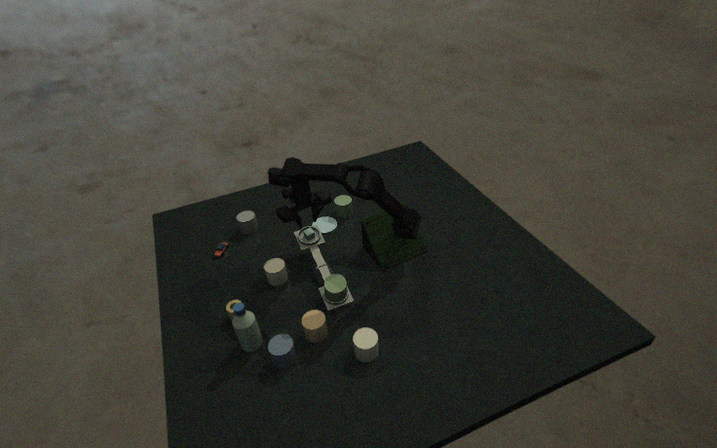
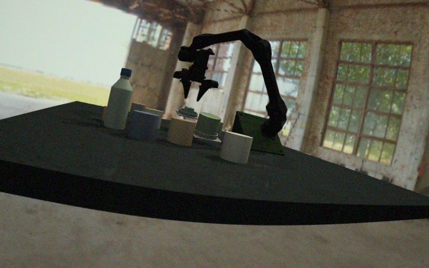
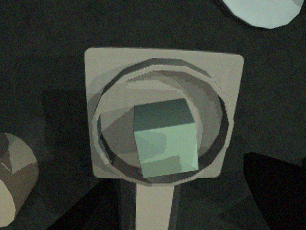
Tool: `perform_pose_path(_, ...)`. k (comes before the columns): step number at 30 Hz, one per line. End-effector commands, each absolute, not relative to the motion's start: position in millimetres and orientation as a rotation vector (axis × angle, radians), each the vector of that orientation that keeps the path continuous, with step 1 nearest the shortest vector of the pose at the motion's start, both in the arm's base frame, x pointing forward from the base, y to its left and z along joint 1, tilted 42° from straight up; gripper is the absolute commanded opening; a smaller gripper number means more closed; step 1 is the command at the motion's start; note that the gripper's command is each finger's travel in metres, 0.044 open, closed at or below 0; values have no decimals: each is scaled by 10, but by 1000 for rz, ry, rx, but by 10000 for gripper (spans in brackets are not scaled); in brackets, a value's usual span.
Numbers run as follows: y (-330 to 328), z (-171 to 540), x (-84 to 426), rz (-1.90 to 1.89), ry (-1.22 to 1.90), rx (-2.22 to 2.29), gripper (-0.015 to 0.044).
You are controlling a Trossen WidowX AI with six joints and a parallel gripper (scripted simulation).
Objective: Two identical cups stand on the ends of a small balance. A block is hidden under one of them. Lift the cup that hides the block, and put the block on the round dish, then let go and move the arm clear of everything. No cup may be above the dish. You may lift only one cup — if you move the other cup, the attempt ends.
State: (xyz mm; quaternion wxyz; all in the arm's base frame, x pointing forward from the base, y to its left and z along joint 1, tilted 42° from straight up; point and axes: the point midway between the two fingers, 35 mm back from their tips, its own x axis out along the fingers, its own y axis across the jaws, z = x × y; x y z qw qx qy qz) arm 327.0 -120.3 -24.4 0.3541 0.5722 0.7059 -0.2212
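Observation:
The pale green block lies uncovered in the ring on the far end of the balance. A green cup stands upright on the balance's near end. The matching green cup stands on the table, just beyond the round pale dish. The dish holds nothing, and no cup is above it. My gripper is open and empty, pointing down high above the block, its fingers spread to either side of it in the wrist view.
A pale cup stands left of the beam, a greyish cup and toy car farther left. Nearer are a bottle, blue cup, orange cup and white cup. A green wedge stands by my base.

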Motion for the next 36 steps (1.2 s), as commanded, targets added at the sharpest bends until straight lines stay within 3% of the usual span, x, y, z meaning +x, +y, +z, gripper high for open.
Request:
perform_pose_path(1,-1177,-256,3280,-580,1822,1492,260)
perform_pose_path(32,-855,-620,3236,-579,1823,1493,260)
perform_pose_path(36,-855,-620,3236,-579,1823,1493,155)
